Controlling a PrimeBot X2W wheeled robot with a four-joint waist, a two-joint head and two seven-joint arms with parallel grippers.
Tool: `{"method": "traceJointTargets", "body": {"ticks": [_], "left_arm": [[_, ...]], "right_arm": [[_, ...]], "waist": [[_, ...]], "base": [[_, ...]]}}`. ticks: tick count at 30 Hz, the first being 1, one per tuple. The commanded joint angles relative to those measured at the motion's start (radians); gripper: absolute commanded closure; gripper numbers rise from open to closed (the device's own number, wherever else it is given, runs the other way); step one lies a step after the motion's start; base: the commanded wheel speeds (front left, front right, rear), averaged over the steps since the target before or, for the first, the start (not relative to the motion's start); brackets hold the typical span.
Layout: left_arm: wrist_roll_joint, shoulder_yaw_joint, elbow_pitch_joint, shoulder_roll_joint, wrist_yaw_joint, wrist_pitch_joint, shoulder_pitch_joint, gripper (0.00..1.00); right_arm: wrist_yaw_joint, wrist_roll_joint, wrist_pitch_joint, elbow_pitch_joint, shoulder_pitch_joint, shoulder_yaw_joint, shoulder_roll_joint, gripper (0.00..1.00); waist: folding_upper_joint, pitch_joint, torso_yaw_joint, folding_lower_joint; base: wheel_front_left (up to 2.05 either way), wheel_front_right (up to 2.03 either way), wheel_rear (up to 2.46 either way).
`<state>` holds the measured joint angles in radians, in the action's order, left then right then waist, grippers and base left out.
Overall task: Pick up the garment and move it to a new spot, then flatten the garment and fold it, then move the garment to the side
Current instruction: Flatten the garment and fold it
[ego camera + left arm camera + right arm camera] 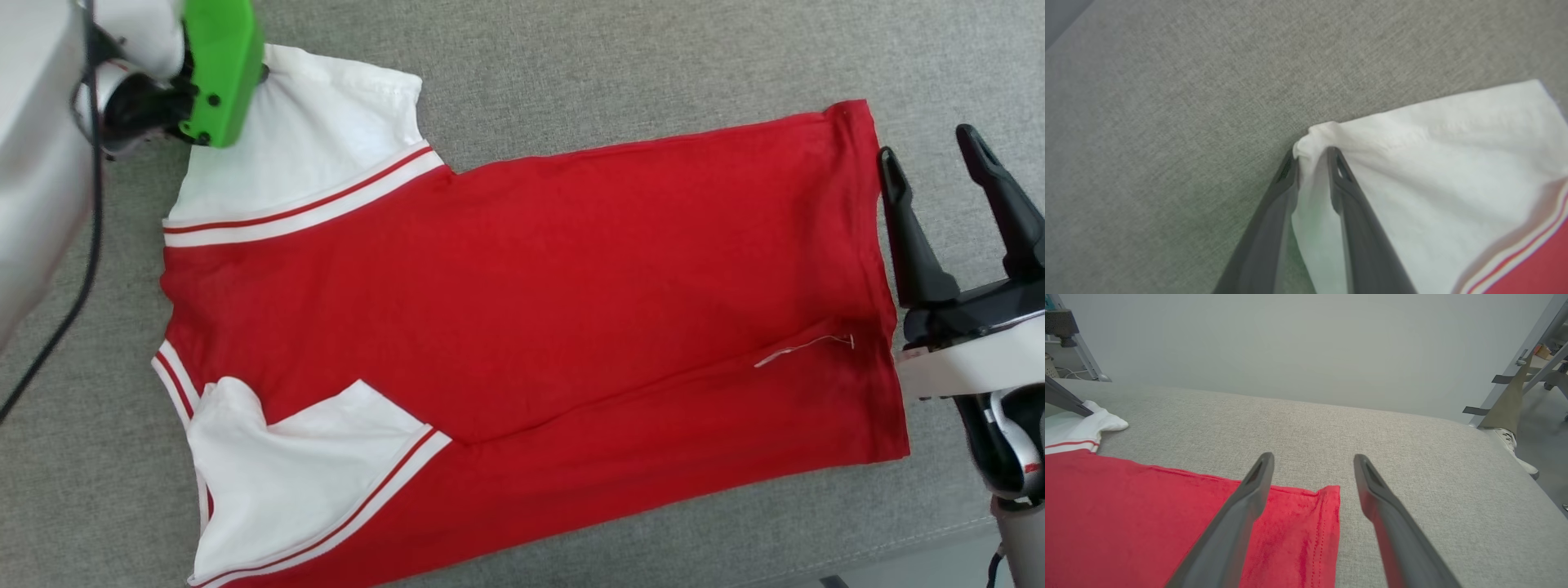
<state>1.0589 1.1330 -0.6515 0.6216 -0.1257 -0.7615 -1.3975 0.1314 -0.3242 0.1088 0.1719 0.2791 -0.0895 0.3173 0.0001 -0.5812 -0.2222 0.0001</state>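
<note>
Grey fabric surface (571, 65), garment (531, 286) sleeve (1433, 143) tight in left gripper (1312, 157), right gripper (927, 145) agape

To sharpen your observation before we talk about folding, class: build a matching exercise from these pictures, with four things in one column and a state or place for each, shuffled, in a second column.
Column one:
1. left gripper
2. right gripper
3. T-shirt's far sleeve
4. T-shirt's body

Column two:
A. red, lying spread out
B. open, by the hem corner
C. white, pinched at its corner
D. closed on cloth

Pairs: 1-D, 2-B, 3-C, 4-A
</note>
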Motion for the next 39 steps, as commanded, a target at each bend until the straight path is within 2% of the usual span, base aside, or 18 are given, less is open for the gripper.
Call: {"method": "traceJointTargets", "body": {"ticks": [1,7,13,15,20,24,28,32,39], "left_arm": [[-0.015,0.04,-0.007,-0.015,-0.004,0.023,0.071,1.0],[-0.046,0.059,0.036,-0.021,-0.005,0.2,0.08,1.0],[-0.057,0.083,0.1,-0.03,-0.005,0.326,0.107,1.0],[-0.065,0.091,0.124,-0.029,-0.005,0.356,0.119,1.0],[-0.086,0.106,0.174,-0.029,-0.005,0.408,0.148,1.0],[-0.105,0.112,0.201,-0.033,-0.005,0.428,0.157,1.0],[-0.123,0.111,0.223,-0.037,0.0,0.446,0.147,1.0],[-0.126,0.103,0.238,-0.053,0.006,0.464,0.133,1.0],[-0.137,0.096,0.24,-0.07,0.013,0.496,0.121,1.0]], "right_arm": [[-0.001,-0.005,0.006,-0.003,0.025,0.013,0.011,0.0],[-0.001,-0.014,-0.032,0.013,0.041,0.078,0.085,0.0],[-0.001,-0.096,-0.181,0.009,0.086,0.088,0.227,0.0],[-0.001,-0.133,-0.249,0.001,0.105,0.069,0.283,0.0],[-0.001,-0.287,-0.526,-0.059,0.149,-0.028,0.424,0.0],[-0.001,-0.403,-0.724,-0.099,0.188,-0.113,0.508,0.0],[-0.001,-0.45,-0.835,-0.156,0.249,-0.18,0.538,0.0],[-0.001,-0.443,-0.887,-0.242,0.317,-0.246,0.538,0.0],[-0.001,-0.417,-0.882,-0.375,0.393,-0.364,0.499,0.0]], "waist": [[-0.0001,0.03,0.024,-0.0001],[-0.0001,0.108,0.077,-0.0001],[-0.0001,0.174,0.142,-0.0001],[-0.0001,0.186,0.159,-0.0001],[-0.0001,0.203,0.195,-0.0001],[-0.0001,0.196,0.218,-0.0001],[-0.0001,0.174,0.237,-0.0001],[-0.0001,0.142,0.263,-0.0001],[-0.0001,0.091,0.286,-0.0001]], "base": [[0.0,0.0,0.0],[0.0,0.0,0.0],[0.0,0.0,0.0],[0.0,0.0,0.0],[0.0,0.0,0.0],[0.0,0.0,0.0],[0.0,0.0,0.0],[0.0,0.0,0.0],[0.0,0.0,0.0]]}}
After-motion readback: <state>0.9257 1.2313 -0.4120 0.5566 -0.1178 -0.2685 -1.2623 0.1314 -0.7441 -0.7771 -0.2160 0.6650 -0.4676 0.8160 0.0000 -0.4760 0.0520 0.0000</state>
